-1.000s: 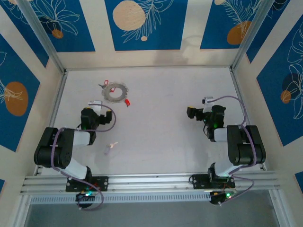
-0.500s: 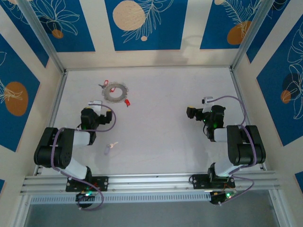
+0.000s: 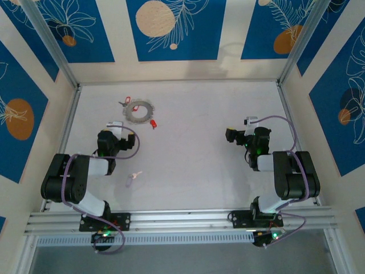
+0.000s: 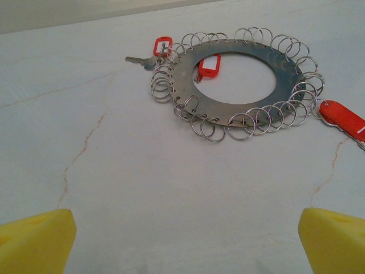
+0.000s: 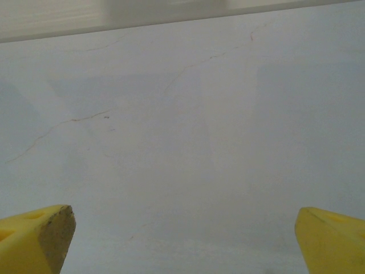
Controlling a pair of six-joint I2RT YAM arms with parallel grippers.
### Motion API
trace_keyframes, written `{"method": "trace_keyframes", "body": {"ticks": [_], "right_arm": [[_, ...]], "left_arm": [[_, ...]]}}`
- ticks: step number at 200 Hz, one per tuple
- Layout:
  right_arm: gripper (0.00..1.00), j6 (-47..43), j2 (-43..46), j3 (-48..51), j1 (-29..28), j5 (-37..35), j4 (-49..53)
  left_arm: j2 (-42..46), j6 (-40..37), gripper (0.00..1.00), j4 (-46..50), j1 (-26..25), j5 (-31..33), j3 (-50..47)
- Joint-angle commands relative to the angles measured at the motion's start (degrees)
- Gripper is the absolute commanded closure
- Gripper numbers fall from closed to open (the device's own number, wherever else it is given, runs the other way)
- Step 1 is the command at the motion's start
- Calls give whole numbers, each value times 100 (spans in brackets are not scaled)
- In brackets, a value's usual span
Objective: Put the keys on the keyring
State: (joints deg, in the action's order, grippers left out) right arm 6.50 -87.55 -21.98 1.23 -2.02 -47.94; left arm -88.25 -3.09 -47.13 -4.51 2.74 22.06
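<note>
Left arm: folded low; left gripper (image 4: 185,235) spread, empty, aimed far at the keyring (image 4: 289,85). Right arm: folded low; right gripper (image 5: 185,235) spread, empty, aimed far over the table (image 5: 188,142).

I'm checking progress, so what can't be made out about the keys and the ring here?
- Left wrist view: the red key at the right, beside the ring, is cut off by the right edge, so its blade is unseen.
- Left wrist view: whether the red key at the far left is hooked on is unclear; overlapping wire loops hide the join.
- Top view: the pale key is too small to show blade or hole.
</note>
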Motion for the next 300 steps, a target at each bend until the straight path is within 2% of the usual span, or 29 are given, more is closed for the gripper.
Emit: {"method": "trace_keyframes", "body": {"ticks": [1,17,30,38,60,78,94,102,112,130,164,194,222,242,264,284,300], "right_arm": [[1,180,140,392,112,-132,-801],[1,393,408,957,259,-204,-1616],[1,423,948,1232,272,-201,-1603],[1,495,1463,1208,273,-193,-1017],[1,712,2828,713,261,-388,1490],[1,1532,3464,796,282,-1064,2084],[1,1865,4341,899,347,-935,2692],[1,2182,4670,901,461,-791,2977],[1,2167,4839,859,567,-356,3239],[1,1812,4748,512,437,33,4008],[1,1315,4407,71,-397,-19,4688],[1,894,3952,-216,-1270,-390,4759],[1,1036,3517,-447,-1530,-341,4837],[1,1084,3450,-533,-1781,-407,5031],[1,1160,3672,-485,-1956,-784,5258],[1,1184,3931,-379,-1965,-755,5334],[1,1213,4099,-328,-1960,-774,5438]], "left_arm": [[135,-26,0,254,73,-253,232],[543,-108,0,1555,56,-434,742],[896,-60,0,2459,47,-325,1052],[1157,25,0,2700,40,-276,1095],[1969,387,0,3747,38,-31,1337],[2531,905,0,4999,40,429,1775],[2976,2025,0,6493,47,1206,2403],[3171,2350,0,7030,47,1383,2630],[3412,2410,0,7198,56,1303,2706],[3476,2111,0,7096,73,585,2751],[2141,2174,0,7989,73,-456,3609],[890,2380,0,7534,65,-1425,4068],[-450,2711,0,7262,-71,-1791,5000],[-1482,2249,0,7129,-341,-1838,5778],[-2684,1510,0,7599,-509,-1799,6966],[-3558,1351,0,8061,-523,-1983,8003],[-3989,1398,0,8165,-552,-2030,8450]]}}
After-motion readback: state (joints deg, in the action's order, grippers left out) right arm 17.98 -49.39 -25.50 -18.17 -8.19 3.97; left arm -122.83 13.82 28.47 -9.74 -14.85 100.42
